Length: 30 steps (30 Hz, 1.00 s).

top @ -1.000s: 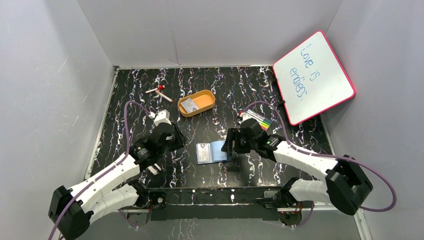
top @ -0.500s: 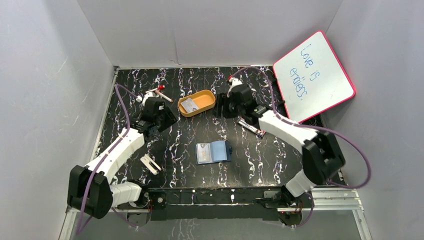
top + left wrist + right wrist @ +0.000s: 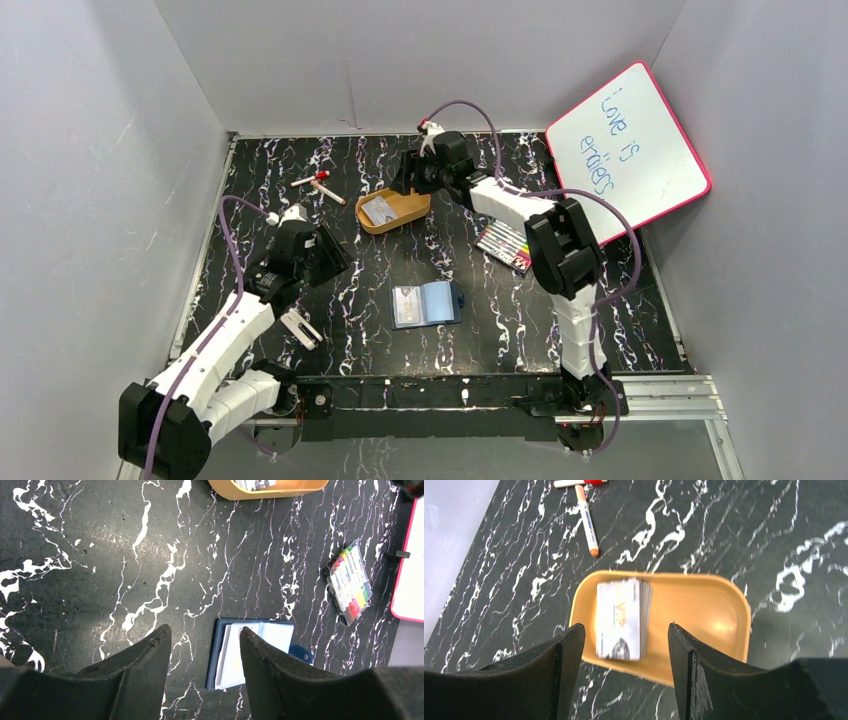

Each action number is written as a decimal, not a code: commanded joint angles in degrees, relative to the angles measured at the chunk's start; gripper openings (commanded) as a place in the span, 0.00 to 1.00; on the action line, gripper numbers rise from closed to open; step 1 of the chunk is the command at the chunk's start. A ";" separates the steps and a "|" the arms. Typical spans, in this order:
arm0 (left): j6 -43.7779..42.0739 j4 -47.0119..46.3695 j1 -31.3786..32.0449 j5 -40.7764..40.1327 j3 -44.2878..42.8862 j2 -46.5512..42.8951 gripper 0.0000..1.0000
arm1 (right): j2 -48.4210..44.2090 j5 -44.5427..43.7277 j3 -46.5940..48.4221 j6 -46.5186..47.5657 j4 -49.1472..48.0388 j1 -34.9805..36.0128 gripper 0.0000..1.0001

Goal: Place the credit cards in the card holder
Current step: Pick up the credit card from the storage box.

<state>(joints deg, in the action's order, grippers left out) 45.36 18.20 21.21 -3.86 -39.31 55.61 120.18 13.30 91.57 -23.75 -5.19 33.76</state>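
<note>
Nearest me the card holder [image 3: 428, 303] lies open on the marbled table [image 3: 500, 320], a pale card [image 3: 406, 305] in its left half. My left gripper [image 3: 205, 635] hangs above the table left of it, fingers apart and empty. Farther out, the credit cards [image 3: 620, 619] sit stacked in the orange tray [image 3: 704, 605]. My right gripper [image 3: 626, 630] hovers over them, fingers spread, gripping nothing.
</note>
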 commanded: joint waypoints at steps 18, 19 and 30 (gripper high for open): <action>-3.44 0.21 -0.03 1.45 1.52 -0.42 0.51 | 15.41 2.78 16.11 6.59 3.92 3.41 0.71; -3.44 0.20 0.01 1.47 1.60 -0.42 0.51 | 15.55 2.86 16.22 6.53 3.94 3.54 0.71; -3.44 -0.01 -0.03 1.51 1.78 -0.51 0.51 | 16.73 0.76 16.80 6.72 6.56 4.04 0.63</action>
<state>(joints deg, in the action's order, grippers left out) 42.61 18.22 21.21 -3.31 -37.91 56.03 136.90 14.87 107.15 -17.52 2.20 37.93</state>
